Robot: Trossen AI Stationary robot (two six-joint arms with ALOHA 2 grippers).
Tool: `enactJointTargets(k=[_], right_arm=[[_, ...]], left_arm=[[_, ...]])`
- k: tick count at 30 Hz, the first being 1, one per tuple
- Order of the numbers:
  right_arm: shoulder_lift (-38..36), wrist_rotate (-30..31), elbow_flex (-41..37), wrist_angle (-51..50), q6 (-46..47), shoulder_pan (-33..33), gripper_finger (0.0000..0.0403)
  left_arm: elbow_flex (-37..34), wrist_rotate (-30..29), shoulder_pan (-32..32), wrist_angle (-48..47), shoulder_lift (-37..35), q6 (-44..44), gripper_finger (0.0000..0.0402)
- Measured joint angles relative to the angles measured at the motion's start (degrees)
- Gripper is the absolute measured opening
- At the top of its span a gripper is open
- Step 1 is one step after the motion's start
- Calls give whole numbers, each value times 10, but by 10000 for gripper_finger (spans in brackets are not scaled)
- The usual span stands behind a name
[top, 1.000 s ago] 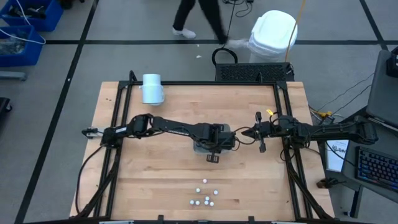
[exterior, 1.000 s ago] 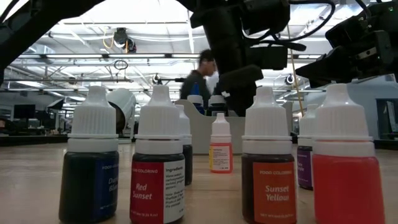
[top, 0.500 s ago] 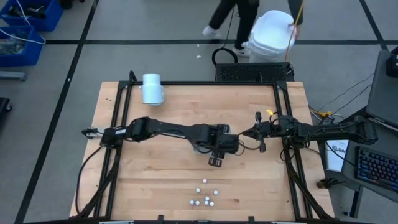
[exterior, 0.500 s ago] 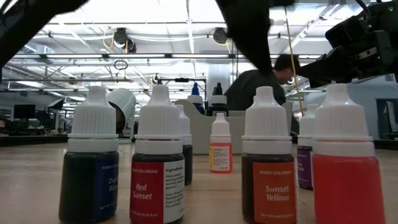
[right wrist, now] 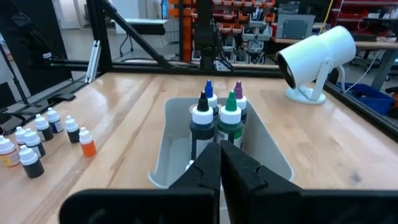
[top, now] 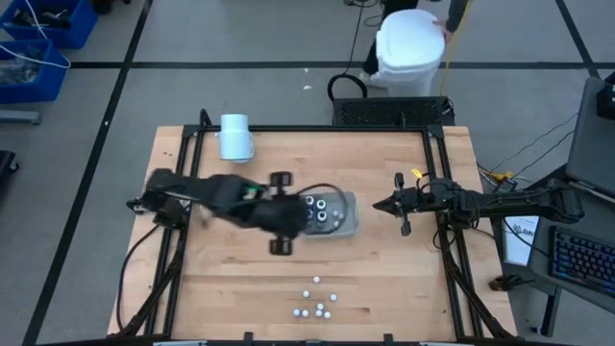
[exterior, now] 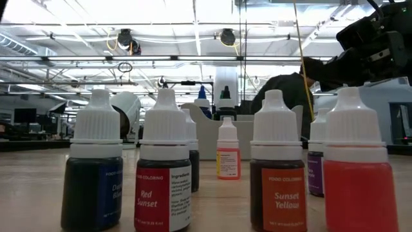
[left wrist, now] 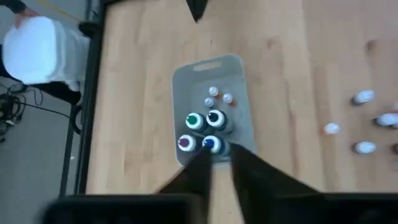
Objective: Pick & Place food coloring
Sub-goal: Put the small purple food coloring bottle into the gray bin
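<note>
A wooden desk (top: 240, 279) is seen from above. The left gripper (top: 281, 213), which 1 second ago hung over the grey tray (top: 350, 223), has been lifted well clear of it – its fingers look nearly closed and nothing is seen between them, so a drop-off appears just finished. 4 large bottles (left wrist: 202, 130) now stand exposed in the tray. The smaller food coloring bottles (top: 315, 300) remain clustered near the desk's front edge – still to be moved. The right gripper (top: 384, 205) waits clenched and empty beside the tray. The left gripper's fingertips are blurred; tiny caps in the tray cannot be counted.
</note>
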Motion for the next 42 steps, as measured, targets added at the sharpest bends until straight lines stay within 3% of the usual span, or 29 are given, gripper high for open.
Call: enactJointTargets(k=[2, 4, 9, 13, 17, 23, 27, 32, 42], right_arm=[[2, 0, 0, 0, 1, 0, 0], [2, 0, 0, 1, 1, 0, 0], [2, -1, 0, 3, 1, 0, 0], [2, -1, 0, 3, 1, 0, 0], [3, -2, 0, 3, 1, 0, 0], [3, -2, 0, 3, 0, 0, 0], [3, 4, 0, 9, 1, 0, 0], [6, 16, 0, 8, -3, 0, 0], [7, -16, 2, 5, 6, 3, 0]], left_arm=[[-13, -19, -24, 1, -31, -28, 17], [-49, -47, -54, 15, -67, -46, 11], [-226, -93, -127, 129, -183, -35, 5], [-439, -112, -147, 307, -310, -1, 8], [-667, -116, -119, 493, -448, -10, 4], [-977, -49, -87, 832, -621, 14, 3], [-1122, -28, -67, 988, -695, 37, 4], [-1216, 12, -31, 1061, -751, 32, 3], [-1245, -13, -34, 1040, -819, 81, 3]])
